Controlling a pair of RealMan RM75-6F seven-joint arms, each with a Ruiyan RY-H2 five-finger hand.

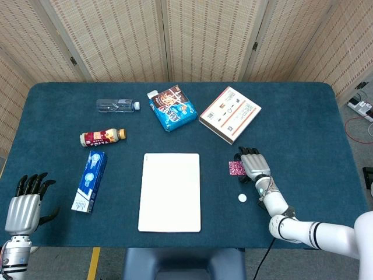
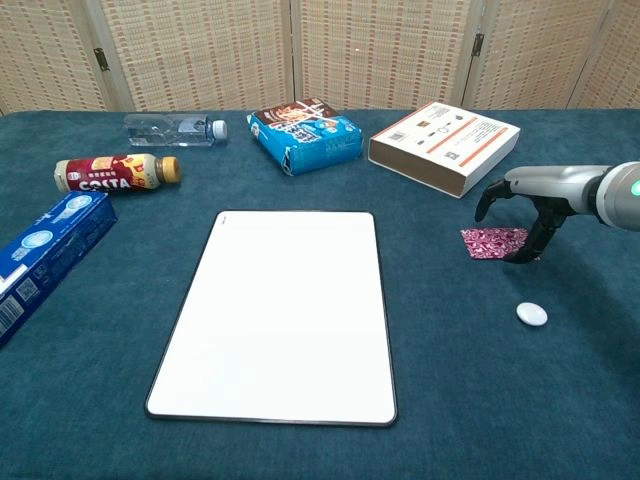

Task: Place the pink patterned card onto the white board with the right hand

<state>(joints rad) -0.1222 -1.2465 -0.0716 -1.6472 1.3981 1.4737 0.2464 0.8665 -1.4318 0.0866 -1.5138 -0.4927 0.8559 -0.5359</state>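
The pink patterned card (image 1: 235,168) (image 2: 489,243) lies flat on the blue cloth, right of the white board (image 1: 169,191) (image 2: 280,310) and apart from it. My right hand (image 1: 254,164) (image 2: 530,203) arches over the card's right end, fingers spread and pointing down. One fingertip (image 2: 524,255) touches the card's right edge; the card is not lifted. My left hand (image 1: 23,210) hovers over the table's near left corner, fingers apart and holding nothing; only the head view shows it.
A small white disc (image 1: 242,198) (image 2: 531,314) lies just in front of the right hand. An orange-and-white box (image 1: 229,114), a blue snack pack (image 1: 171,109) and a water bottle (image 1: 118,105) line the back. A drink bottle (image 1: 102,137) and a blue carton (image 1: 90,181) lie left.
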